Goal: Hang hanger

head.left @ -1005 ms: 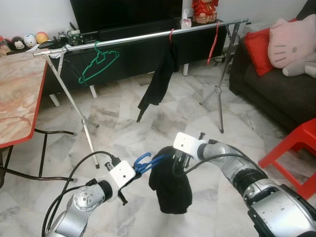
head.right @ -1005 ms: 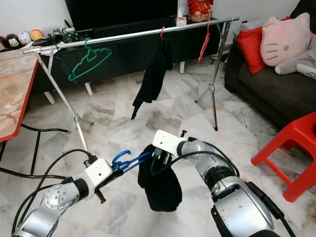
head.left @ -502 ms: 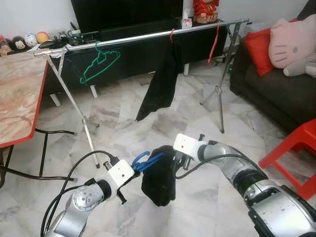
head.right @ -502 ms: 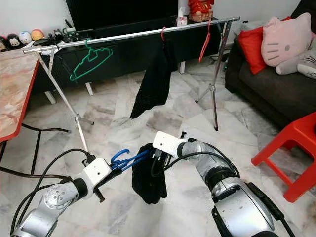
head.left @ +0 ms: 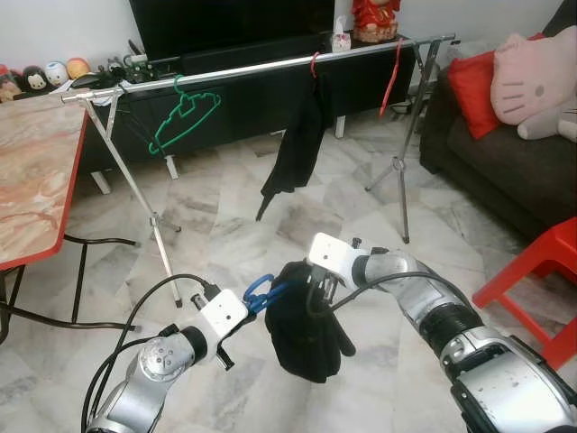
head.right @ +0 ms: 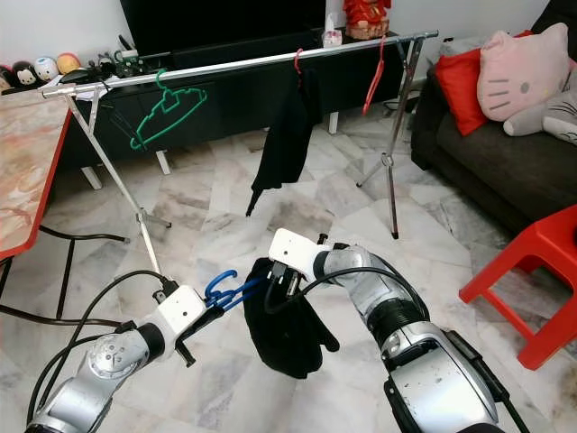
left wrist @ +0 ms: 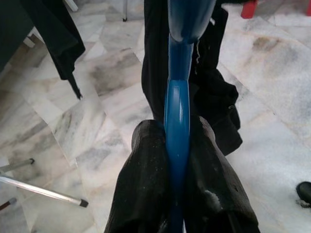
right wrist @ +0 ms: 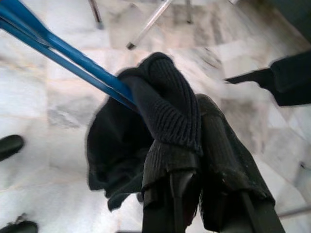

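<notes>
Four hangers: one blue, one green, two red. Two black garments. One rail, one red stool.

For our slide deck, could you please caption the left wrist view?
Left gripper shut on the blue hanger, a black garment draped below it over marble floor.

Head stereo pair: high, facing forward and down over both arms toward the far clothes rail; right eye shifted slightly right. Left wrist view: very near, along its fingers at the blue hanger. Right wrist view: equally near, on the black garment. Shared: hanger, garment, marble floor.
</notes>
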You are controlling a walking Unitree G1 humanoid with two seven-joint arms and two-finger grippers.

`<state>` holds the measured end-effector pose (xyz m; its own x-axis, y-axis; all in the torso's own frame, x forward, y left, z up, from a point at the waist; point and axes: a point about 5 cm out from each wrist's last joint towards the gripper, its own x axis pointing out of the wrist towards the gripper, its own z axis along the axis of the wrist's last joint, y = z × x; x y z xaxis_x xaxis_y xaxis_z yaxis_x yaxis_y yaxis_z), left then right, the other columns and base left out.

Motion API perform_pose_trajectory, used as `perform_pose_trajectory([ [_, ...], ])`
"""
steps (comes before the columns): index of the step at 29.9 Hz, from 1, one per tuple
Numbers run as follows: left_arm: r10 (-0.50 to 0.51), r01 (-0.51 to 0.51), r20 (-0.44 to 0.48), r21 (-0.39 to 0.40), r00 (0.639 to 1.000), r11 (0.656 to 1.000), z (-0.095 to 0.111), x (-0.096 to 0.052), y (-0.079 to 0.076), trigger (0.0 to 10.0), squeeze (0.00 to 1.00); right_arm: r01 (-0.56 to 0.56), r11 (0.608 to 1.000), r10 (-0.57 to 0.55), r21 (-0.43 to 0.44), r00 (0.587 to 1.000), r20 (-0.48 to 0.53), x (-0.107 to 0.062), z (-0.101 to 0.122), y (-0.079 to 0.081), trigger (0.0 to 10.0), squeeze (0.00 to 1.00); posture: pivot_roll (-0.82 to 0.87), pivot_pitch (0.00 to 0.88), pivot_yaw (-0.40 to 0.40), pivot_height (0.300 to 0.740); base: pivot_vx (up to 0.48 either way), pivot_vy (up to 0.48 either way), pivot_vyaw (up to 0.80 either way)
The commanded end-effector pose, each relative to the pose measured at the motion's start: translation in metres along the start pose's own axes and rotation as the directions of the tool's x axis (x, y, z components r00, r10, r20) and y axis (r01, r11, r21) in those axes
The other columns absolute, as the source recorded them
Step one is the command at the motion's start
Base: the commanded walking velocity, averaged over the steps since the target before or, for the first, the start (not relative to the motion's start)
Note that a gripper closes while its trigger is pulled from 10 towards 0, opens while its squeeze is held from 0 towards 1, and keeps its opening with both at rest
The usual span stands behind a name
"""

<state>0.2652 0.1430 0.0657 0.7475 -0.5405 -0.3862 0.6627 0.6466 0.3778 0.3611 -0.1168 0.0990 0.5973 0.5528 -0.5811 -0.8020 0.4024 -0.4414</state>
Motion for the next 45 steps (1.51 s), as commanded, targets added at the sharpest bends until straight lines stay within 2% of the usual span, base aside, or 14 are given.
perform_pose_trajectory([
  [1, 0.012, -0.011, -0.039, 0.017, 0.999, 1.000, -0.007, -0.004, 0.005, 10.0, 0.00, 0.054, 0.999, -0.054, -0.005, 0.998, -0.040, -0.003, -0.006, -0.007, 10.0, 0.00, -0.10, 0.000, 0.039, 0.740, 0.000, 0.000, 0.00],
  [4, 0.026, -0.025, -0.037, 0.020, 0.999, 0.999, -0.007, -0.007, 0.008, 10.0, 0.00, 0.076, 0.997, -0.078, -0.030, 0.994, -0.081, -0.005, -0.014, -0.007, 10.0, 0.00, -0.10, 0.000, 0.039, 0.740, 0.000, 0.000, 0.00],
  [10, 0.040, -0.039, -0.020, 0.018, 0.999, 0.999, -0.005, -0.007, 0.010, 10.0, 0.00, 0.076, 0.997, -0.077, -0.015, 0.993, -0.094, -0.003, -0.018, -0.003, 10.0, 0.00, -0.10, 0.000, 0.038, 0.740, 0.000, 0.000, 0.00],
  [16, 0.043, -0.042, -0.022, 0.021, 0.999, 0.999, -0.004, -0.007, 0.010, 10.0, 0.00, 0.062, 0.998, -0.064, -0.019, 0.993, -0.103, -0.002, -0.020, 0.001, 10.0, 0.00, -0.10, 0.000, 0.038, 0.740, 0.000, 0.000, 0.00],
  [20, 0.070, -0.069, -0.011, 0.021, 0.998, 0.997, -0.002, -0.007, 0.012, 10.0, 0.00, 0.015, 1.000, -0.017, -0.018, 0.995, -0.097, 0.000, -0.018, 0.006, 10.0, 0.00, -0.10, 0.000, 0.039, 0.740, 0.000, 0.000, 0.00],
  [23, 0.043, -0.042, -0.028, 0.030, 0.999, 0.999, -0.005, -0.011, 0.010, 10.0, 0.00, 0.106, 0.993, -0.113, -0.050, 0.981, -0.157, -0.004, -0.029, 0.000, 10.0, 0.00, -0.10, 0.000, 0.038, 0.740, 0.000, 0.000, 0.00],
  [26, 0.044, -0.043, -0.037, 0.029, 0.998, 0.999, -0.007, -0.013, 0.010, 10.0, 0.00, 0.123, 0.992, -0.126, -0.025, 0.978, -0.167, -0.004, -0.032, -0.001, 10.0, 0.00, -0.09, 0.000, 0.039, 0.740, 0.000, 0.000, 0.00],
  [35, 0.055, -0.055, 0.019, 0.001, 0.998, 0.999, 0.003, -0.006, 0.009, 10.0, 0.00, -0.006, 1.000, 0.006, 0.004, 0.996, -0.092, 0.003, -0.019, 0.013, 10.0, 0.00, -0.10, 0.000, 0.040, 0.740, 0.000, 0.000, 0.00],
  [43, 0.066, -0.066, 0.005, 0.006, 0.998, 0.998, 0.003, -0.005, 0.009, 10.0, 0.00, -0.018, 1.000, 0.019, 0.014, 0.998, -0.054, 0.005, -0.010, 0.013, 10.0, 0.00, -0.10, 0.000, 0.039, 0.740, 0.000, 0.000, 0.00],
  [45, 0.066, -0.066, 0.005, 0.006, 0.998, 0.998, 0.002, -0.004, 0.008, 10.0, 0.00, -0.033, 0.998, 0.033, 0.048, 0.999, -0.009, 0.006, -0.002, 0.013, 10.0, 0.00, -0.10, 0.000, 0.039, 0.740, 0.000, 0.000, 0.00],
])
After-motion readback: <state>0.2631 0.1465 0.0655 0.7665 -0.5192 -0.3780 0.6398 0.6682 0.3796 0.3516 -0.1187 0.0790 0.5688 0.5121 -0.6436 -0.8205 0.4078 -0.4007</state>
